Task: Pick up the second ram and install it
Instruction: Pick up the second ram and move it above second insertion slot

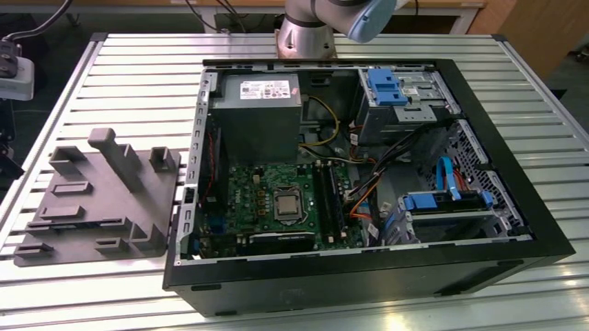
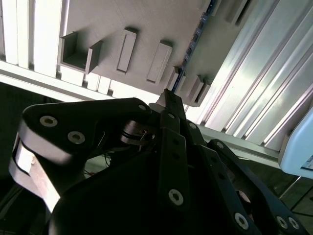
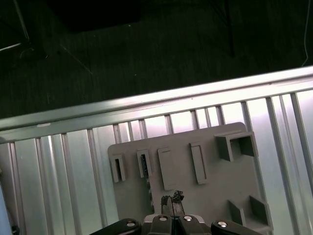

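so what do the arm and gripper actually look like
In the exterior view the arm is a silver-grey metal cylinder with a pale blue joint cap. In the second wrist view the gripper is matte black, built of flat jointed links held by round silver screws.

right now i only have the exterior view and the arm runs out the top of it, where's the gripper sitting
observer: In the first wrist view the gripper hangs above the grey tray, close to one of its edges.
operator: ok, is the second ram on that tray
observer: In the second wrist view the second ram looks to be the thin dark strip with blue specks. It stands on edge on the tray, just ahead of the gripper. I cannot tell whether the two touch.
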`<action>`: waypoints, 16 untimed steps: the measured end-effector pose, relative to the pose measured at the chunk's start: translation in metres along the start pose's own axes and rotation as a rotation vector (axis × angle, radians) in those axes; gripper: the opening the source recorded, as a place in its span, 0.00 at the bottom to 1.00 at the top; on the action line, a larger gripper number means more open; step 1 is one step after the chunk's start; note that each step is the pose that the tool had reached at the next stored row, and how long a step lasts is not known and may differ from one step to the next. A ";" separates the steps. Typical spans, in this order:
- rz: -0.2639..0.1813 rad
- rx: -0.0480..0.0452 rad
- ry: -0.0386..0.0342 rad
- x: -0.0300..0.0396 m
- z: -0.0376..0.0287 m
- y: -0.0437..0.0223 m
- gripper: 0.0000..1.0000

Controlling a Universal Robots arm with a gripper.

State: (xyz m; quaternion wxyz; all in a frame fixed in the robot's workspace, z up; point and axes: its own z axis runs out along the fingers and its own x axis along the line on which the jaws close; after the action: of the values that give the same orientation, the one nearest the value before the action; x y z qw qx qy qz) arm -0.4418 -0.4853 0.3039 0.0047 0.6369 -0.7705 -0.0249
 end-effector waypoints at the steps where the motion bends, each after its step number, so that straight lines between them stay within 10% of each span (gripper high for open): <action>1: -0.001 0.0000 0.0000 0.0000 0.0004 0.0000 0.11; 16: -0.022 -0.0005 0.0009 0.0002 0.0076 -0.0003 0.11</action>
State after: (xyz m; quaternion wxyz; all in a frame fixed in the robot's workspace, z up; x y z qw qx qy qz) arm -0.4418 -0.4853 0.2963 0.0050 0.6454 -0.7634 -0.0248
